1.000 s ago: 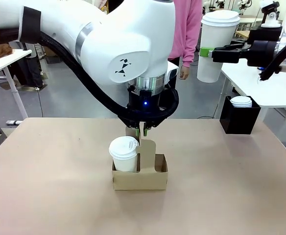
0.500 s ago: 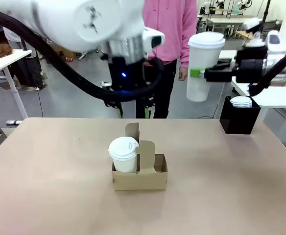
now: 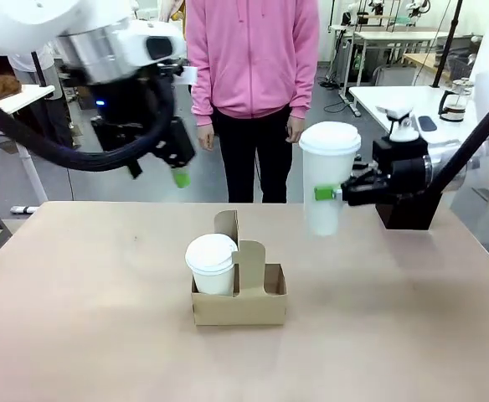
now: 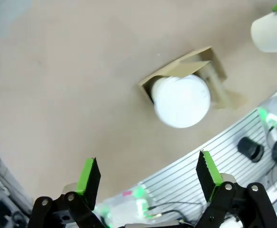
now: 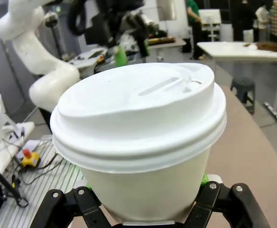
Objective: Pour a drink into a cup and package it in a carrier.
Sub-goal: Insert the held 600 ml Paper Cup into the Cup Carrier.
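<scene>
One carrier with one lidded cup; second cup clenched in right claw; left claw released, empty.

A person in a pink hoodie stood at the far side of the tan table, where a black box sat near the far right edge. A white table stood farther back on the right. In the right wrist view, a yellow box with a red button lay beside a ribbed metal plate.
</scene>
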{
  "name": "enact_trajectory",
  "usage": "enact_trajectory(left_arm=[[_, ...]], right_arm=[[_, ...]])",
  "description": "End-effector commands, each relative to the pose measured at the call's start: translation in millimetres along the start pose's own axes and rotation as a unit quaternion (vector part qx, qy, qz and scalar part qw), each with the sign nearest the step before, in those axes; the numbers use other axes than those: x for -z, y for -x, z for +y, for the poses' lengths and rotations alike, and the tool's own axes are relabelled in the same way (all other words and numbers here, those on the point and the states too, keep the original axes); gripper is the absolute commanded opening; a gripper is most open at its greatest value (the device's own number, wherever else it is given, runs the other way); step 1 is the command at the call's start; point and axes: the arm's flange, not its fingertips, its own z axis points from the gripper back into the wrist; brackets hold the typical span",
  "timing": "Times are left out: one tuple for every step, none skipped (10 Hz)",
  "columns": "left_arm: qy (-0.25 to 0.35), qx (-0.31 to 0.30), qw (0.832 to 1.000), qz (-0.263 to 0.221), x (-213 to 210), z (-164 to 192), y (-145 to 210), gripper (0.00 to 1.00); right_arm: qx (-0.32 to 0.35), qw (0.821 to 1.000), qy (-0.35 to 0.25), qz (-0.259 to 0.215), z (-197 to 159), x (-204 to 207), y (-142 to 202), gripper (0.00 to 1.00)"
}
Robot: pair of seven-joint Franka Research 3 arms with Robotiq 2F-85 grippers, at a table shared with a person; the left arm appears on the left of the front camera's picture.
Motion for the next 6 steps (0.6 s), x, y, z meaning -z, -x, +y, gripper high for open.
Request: enact_trajectory(left_arm=[[0.014, 0.038, 0.999, -0.024, 8.0, 24.4, 19.3, 1.0], [-0.001, 0.04, 0.998, -0.043, 15.6, 31.1, 20.2, 1.0], [-0.064, -0.024, 0.996, -0.048, 26.6, 36.3, 16.9, 1.0], [0.0, 0.03, 0.999, -0.016, 3.9, 31.9, 12.8, 1.0], [0.0, 0.03, 0.999, -0.016, 3.9, 31.9, 12.8, 1.0], [0.0, 0.03, 0.999, -0.016, 3.9, 31.9, 12.8, 1.0]], right_arm=[[-0.031, 1.0, 0.0, -0.006, 4.4, 9.8, 12.9, 0.8], [-0.033, 0.999, 0.024, -0.015, 3.5, 8.0, 13.7, 0.8], [-0.01, 1.0, -0.008, 0.003, 3.7, 6.7, 10.9, 0.8], [-0.01, 1.0, -0.008, 0.003, 3.7, 6.7, 10.9, 0.8], [-0.01, 1.0, -0.008, 0.003, 3.7, 6.7, 10.9, 0.8], [-0.015, 1.0, -0.004, 0.003, 5.0, 7.4, 17.7, 0.8]])
